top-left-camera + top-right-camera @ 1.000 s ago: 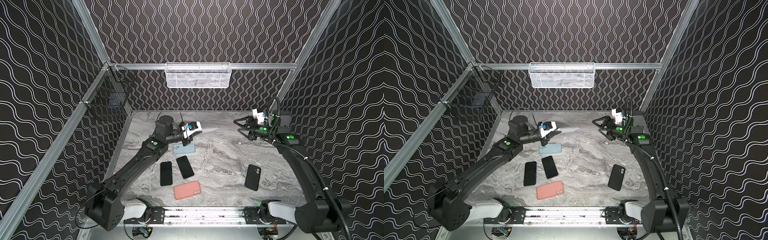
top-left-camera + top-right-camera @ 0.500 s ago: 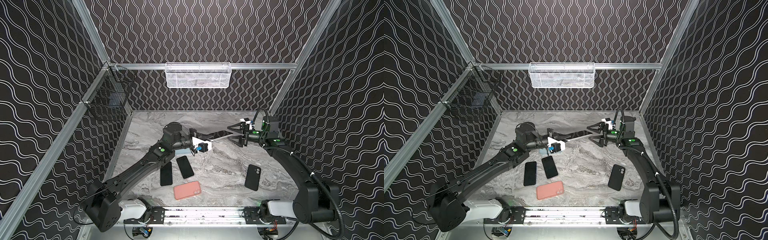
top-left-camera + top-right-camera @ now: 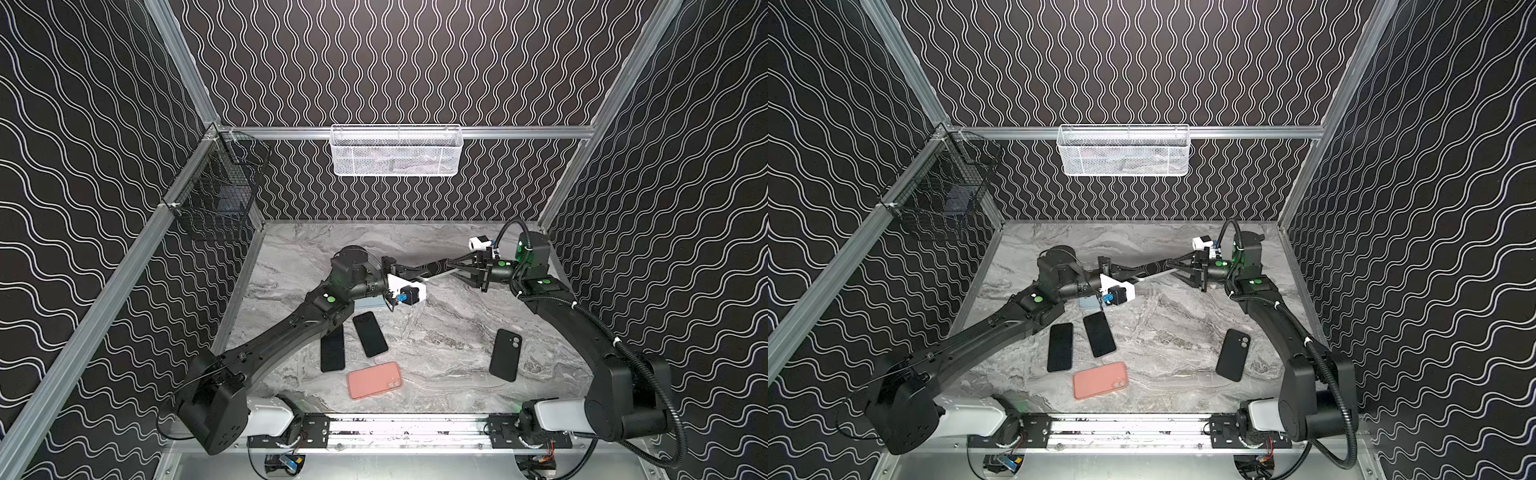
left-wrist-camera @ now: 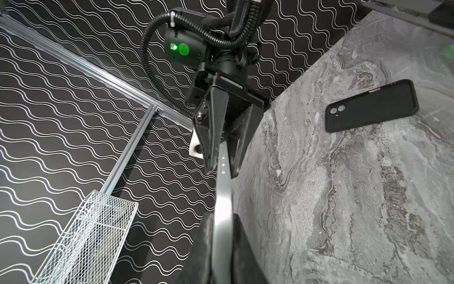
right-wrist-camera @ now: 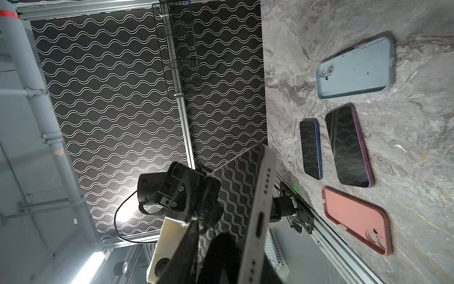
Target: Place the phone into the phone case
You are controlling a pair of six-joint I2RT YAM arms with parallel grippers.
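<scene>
Left pincer [image 3: 409, 273] clamps one end of the phone [image 3: 432, 269], held above the desk [image 3: 436, 332]; right pincer [image 3: 453, 268] straddles its far end, can't tell if it's gripping; black phone case [image 3: 505, 355] lies flat, well apart

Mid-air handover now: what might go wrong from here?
1. The left gripper pinches one end of the silver-edged phone; the right gripper straddles the other, its hold unconfirmed. Releasing early may drop it onto the grey marble table.
2. With both clamped, diverging arm moves could twist the phone.

Wavy-patterned black walls [image 3: 395, 62] (aluminium-framed) enclose a grey marble tabletop [image 3: 449, 332].
</scene>
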